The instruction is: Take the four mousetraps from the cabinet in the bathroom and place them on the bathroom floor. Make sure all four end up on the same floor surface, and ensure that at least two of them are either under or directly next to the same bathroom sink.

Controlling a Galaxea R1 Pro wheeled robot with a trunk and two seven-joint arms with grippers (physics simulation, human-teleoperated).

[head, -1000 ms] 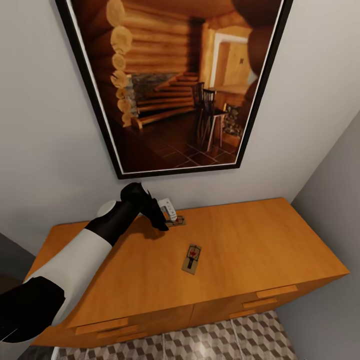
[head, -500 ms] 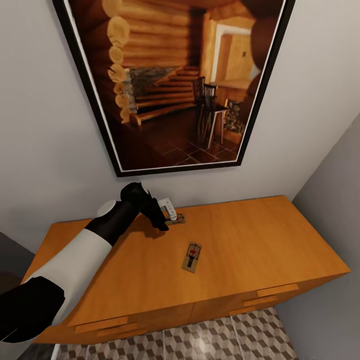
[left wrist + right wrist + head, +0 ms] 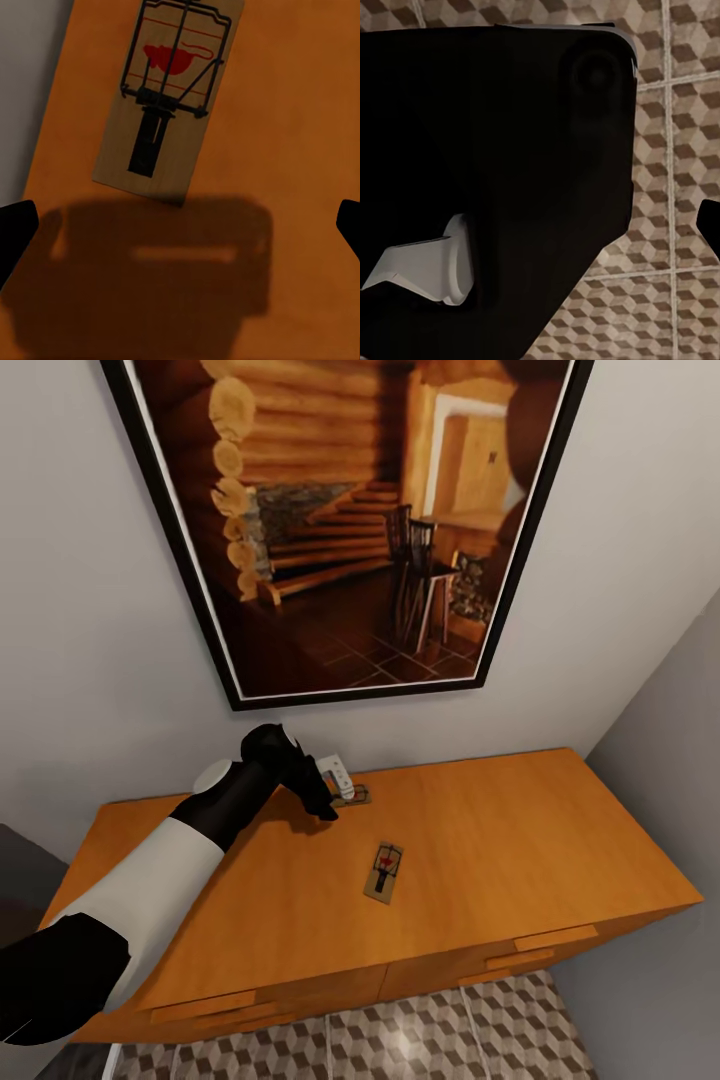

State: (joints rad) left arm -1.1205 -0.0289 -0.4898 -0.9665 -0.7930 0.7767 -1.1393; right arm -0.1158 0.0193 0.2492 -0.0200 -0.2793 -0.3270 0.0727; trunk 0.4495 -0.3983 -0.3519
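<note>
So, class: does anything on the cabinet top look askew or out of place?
Only mildly: the nearer mousetrap lies diagonally to the cabinet edges. Nothing looks spilled or damaged; the left gripper hovers open over the far mousetrap.

Far mousetrap (image 3: 354, 796) half behind tool (image 3: 338, 792)

Two brown wooden mousetraps lie flat on the orange cabinet (image 3: 480, 830) top: one (image 3: 384, 873) mid-top, one (image 3: 352, 796) farther left by the wall.
</note>
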